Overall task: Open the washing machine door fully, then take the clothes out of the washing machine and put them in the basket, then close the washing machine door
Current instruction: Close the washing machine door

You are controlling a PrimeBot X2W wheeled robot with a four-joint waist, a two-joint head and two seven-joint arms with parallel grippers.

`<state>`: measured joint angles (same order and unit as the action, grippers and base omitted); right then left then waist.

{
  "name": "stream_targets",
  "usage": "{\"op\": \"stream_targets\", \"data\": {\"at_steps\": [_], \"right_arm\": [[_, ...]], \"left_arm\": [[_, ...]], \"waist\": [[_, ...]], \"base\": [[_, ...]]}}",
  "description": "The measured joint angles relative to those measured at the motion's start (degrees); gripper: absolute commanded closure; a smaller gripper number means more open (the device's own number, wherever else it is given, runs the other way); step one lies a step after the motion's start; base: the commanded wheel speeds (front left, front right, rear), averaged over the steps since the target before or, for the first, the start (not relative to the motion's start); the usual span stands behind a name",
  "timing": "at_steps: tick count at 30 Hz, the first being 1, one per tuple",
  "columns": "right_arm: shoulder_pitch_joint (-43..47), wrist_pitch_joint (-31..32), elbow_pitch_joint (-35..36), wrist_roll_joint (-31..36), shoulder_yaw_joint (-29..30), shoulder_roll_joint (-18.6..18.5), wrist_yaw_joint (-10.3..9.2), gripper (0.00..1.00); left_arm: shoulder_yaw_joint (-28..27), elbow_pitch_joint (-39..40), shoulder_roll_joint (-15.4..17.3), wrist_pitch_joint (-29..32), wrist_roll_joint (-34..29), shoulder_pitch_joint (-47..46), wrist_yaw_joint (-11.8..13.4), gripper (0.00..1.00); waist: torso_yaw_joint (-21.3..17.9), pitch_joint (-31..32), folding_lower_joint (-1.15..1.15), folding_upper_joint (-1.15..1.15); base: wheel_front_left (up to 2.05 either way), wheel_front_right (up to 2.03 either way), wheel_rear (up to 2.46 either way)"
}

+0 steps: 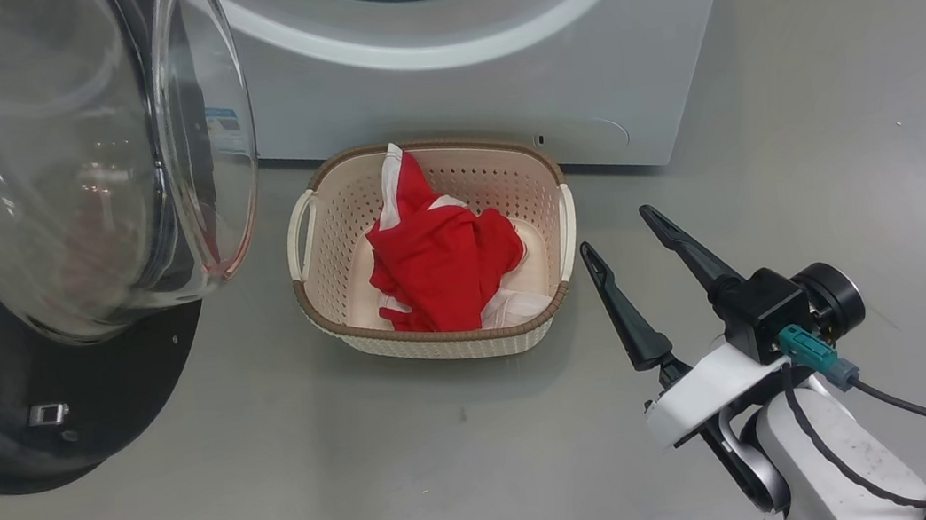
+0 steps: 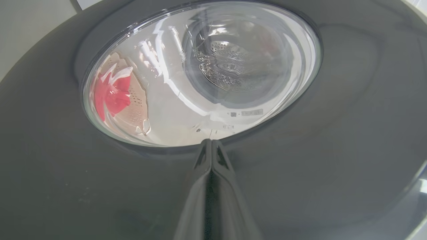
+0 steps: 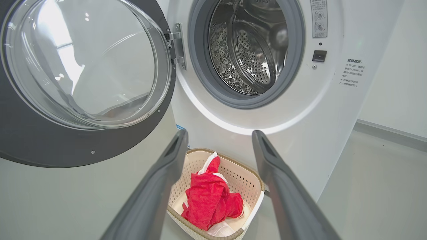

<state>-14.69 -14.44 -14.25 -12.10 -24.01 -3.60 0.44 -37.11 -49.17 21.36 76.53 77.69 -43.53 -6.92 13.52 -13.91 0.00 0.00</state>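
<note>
Upper left of the head view, standing wide open: large round washing machine door (image 1: 46, 216), glossy black rim, bulging clear glass. Top centre: big white front-loading washing machine (image 1: 491, 68). Just below, on grey floor (image 1: 368, 487): small cream perforated plastic basket (image 1: 439, 348) holding crumpled red-and-white clothes (image 1: 442, 267). Lower right: right gripper (image 1: 616, 229), dark fingers spread, empty. Left wrist view: left gripper (image 2: 210, 143), fingers pressed together, tips at the door's black rim under the glass.

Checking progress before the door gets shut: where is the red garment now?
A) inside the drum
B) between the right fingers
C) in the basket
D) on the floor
C: the clothes lie bunched inside the basket, while the right gripper is open with nothing between its fingers.
</note>
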Motion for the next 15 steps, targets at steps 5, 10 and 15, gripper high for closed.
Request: {"op": "stream_targets", "data": {"at_steps": [5, 10, 15], "right_arm": [[0.18, 0.0, 0.0, -0.03, -0.13, 0.0, 0.02, 0.0], [0.26, 0.0, 0.01, -0.04, -0.27, 0.03, 0.08, 0.0], [0.32, 0.0, 0.03, -0.05, -0.25, 0.03, 0.08, 0.0]], "left_arm": [[0.62, 4.53, -2.47, 2.16, 1.54, 1.09, -0.01, 1.0], [1.79, 8.62, -4.46, 3.58, 2.41, 3.19, -0.01, 1.0], [2.5, 11.71, -6.78, 4.17, 2.48, 5.35, -0.01, 1.0]], "waist": [[0.01, 0.76, 0.0, 0.0], [-0.06, 0.98, 0.0, 0.0], [-0.16, 1.07, 0.0, 0.0]], "base": [[0.0, 0.0, 0.0], [0.0, 0.0, 0.0], [0.0, 0.0, 0.0]]}}
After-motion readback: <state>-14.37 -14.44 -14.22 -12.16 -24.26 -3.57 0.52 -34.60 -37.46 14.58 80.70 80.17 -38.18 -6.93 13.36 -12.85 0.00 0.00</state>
